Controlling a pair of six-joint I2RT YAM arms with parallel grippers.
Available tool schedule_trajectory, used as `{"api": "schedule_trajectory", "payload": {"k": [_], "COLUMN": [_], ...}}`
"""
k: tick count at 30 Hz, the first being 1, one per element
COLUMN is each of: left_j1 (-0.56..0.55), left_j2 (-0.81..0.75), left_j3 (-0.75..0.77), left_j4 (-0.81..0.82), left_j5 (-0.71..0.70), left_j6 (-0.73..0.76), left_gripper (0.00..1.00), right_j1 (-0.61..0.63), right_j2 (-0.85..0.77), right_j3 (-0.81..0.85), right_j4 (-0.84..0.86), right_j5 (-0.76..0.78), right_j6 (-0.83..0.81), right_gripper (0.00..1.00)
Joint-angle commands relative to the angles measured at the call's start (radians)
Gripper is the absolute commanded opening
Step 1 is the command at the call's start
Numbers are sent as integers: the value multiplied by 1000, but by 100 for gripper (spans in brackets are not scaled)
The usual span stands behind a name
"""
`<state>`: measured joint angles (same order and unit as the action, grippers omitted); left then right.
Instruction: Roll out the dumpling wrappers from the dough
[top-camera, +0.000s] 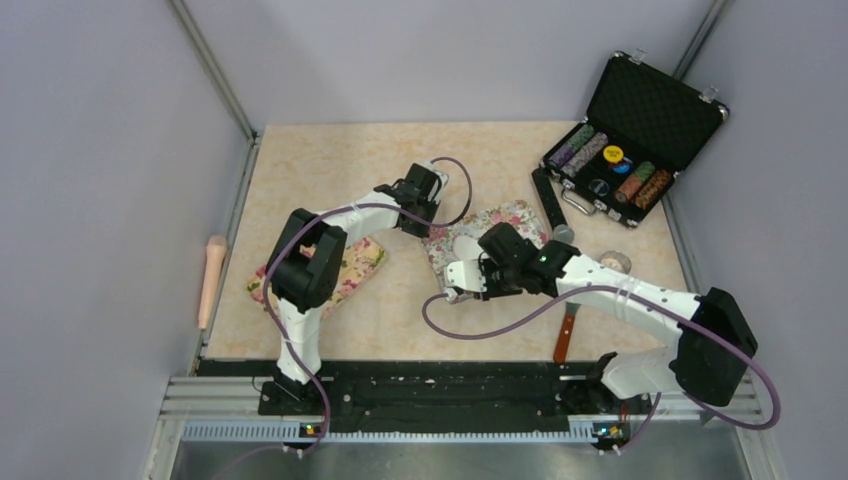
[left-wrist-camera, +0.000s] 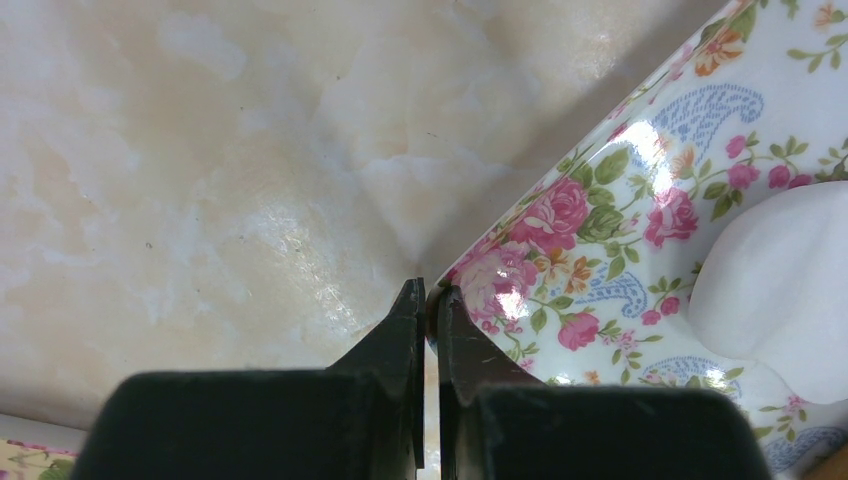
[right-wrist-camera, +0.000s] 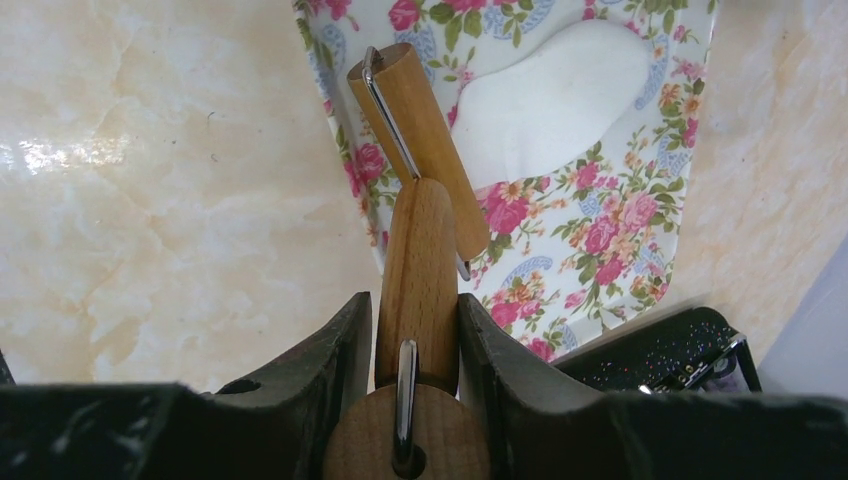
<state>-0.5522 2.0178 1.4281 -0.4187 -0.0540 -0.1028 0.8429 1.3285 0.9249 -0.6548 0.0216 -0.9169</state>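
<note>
A flattened white piece of dough (top-camera: 466, 246) lies on a floral tray (top-camera: 515, 216) at the table's middle; it also shows in the right wrist view (right-wrist-camera: 552, 100) and the left wrist view (left-wrist-camera: 790, 285). No separate round wrappers show. My left gripper (top-camera: 428, 226) is shut on the tray's rim (left-wrist-camera: 470, 275) at its left corner. My right gripper (top-camera: 468, 280) is shut on the handle (right-wrist-camera: 418, 265) of a small wooden roller. The roller's barrel (right-wrist-camera: 420, 140) sits over the tray's near-left edge, beside the dough.
A second floral tray (top-camera: 345, 270) lies at the left under the left arm. A pink rolling pin (top-camera: 211, 280) lies past the table's left edge. An open case of poker chips (top-camera: 620, 165) stands at the back right. A ring (top-camera: 616, 262) and a brown-handled tool (top-camera: 565, 335) lie at the right.
</note>
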Motion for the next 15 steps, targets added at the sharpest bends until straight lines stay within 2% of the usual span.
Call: {"api": "schedule_trajectory", "payload": {"k": [1,5,11,15], "left_j1": [5,5,2,2], "left_j2": [-72,-74,-80,-87], "left_j3": [-6,-6,-14,-26], "left_j4": [25,27,32,46], "left_j5": [-69,-45,17,34], "left_j6": [23,31,41,51], "left_gripper": [0,0,0,0], "right_j1": [21,22,8,7], "right_j2": [57,12,-143,-102], "right_j3": [-68,-15,85,94], "right_j4": [-304,-250,47,187], "right_j5": [-160,-95,28,111], "right_j6": [64,91,113,126], "right_gripper": [0,0,0,0]}}
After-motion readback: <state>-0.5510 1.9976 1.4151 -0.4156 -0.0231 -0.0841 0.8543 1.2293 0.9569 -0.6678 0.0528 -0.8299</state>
